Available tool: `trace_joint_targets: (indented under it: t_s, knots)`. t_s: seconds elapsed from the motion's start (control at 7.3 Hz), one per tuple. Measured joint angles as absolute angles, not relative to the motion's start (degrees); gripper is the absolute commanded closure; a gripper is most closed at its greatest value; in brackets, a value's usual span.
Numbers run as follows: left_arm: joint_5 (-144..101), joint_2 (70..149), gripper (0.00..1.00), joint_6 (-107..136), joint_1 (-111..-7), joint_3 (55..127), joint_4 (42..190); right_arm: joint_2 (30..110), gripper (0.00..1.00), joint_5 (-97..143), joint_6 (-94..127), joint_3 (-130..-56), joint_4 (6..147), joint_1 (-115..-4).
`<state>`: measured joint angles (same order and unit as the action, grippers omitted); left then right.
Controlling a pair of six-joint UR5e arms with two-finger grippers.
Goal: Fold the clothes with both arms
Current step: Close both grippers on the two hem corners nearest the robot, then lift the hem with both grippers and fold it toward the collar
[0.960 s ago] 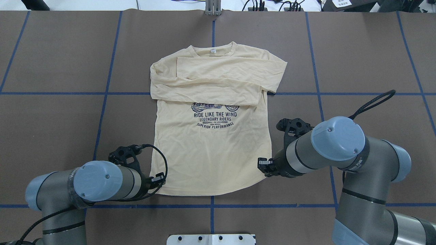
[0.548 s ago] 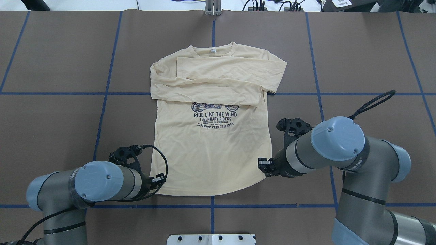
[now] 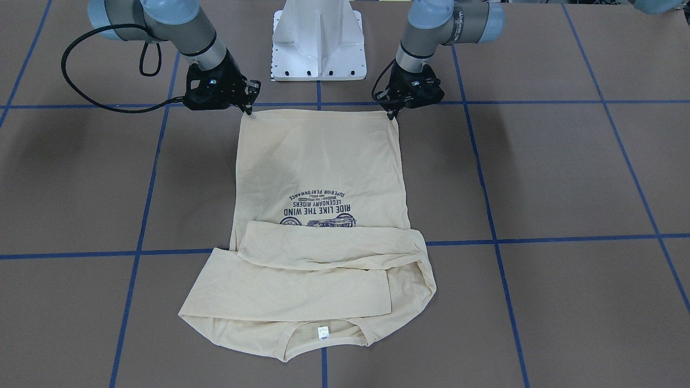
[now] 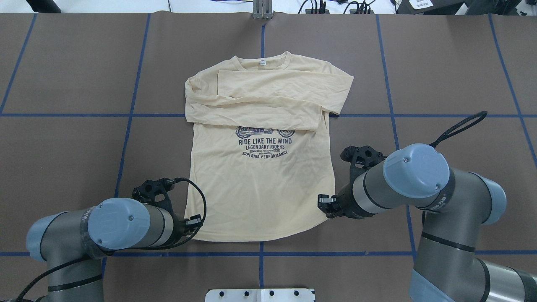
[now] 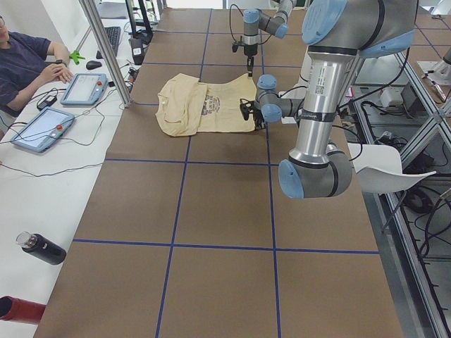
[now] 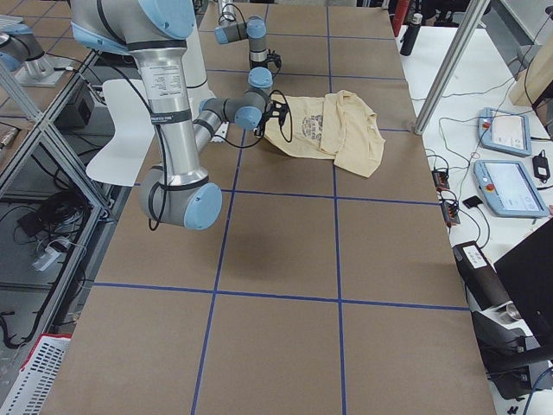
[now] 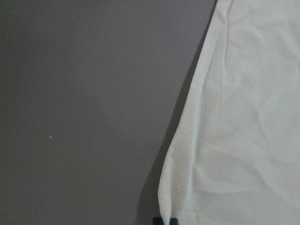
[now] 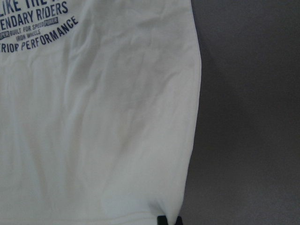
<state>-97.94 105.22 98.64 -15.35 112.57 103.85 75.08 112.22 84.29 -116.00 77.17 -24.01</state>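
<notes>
Both closed, the left gripper point(image 3: 392, 112) and right gripper point(image 3: 249, 109) pinch rounded hem corners of the thin cream shirt point(image 3: 318, 161).

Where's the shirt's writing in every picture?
Front-facing: writing, middle, upside down.
Overhead: writing, middle.
Exterior left: writing, top middle.
Exterior right: writing, top middle.
Left wrist: not there.
Right wrist: writing, top-left corner.
Landmark: folded sleeves beside it.

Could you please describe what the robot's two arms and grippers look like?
The left arm and right arm are grey-and-silver jointed tubes with round light blue joint caps and lettering too small to read. A black cable loops by each wrist. The left gripper and right gripper are black, two-fingered, tapering to thin tips.
</notes>
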Motion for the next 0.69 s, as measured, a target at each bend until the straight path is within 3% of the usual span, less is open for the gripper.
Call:
trace_joint_targets:
  t_s: [0.69]
  knots:
    - [-98.2,104.6,1.0,98.4,-14.5,120.3,101.9,81.3,1.0,117.6,85.8,-121.6,77.2,-24.0]
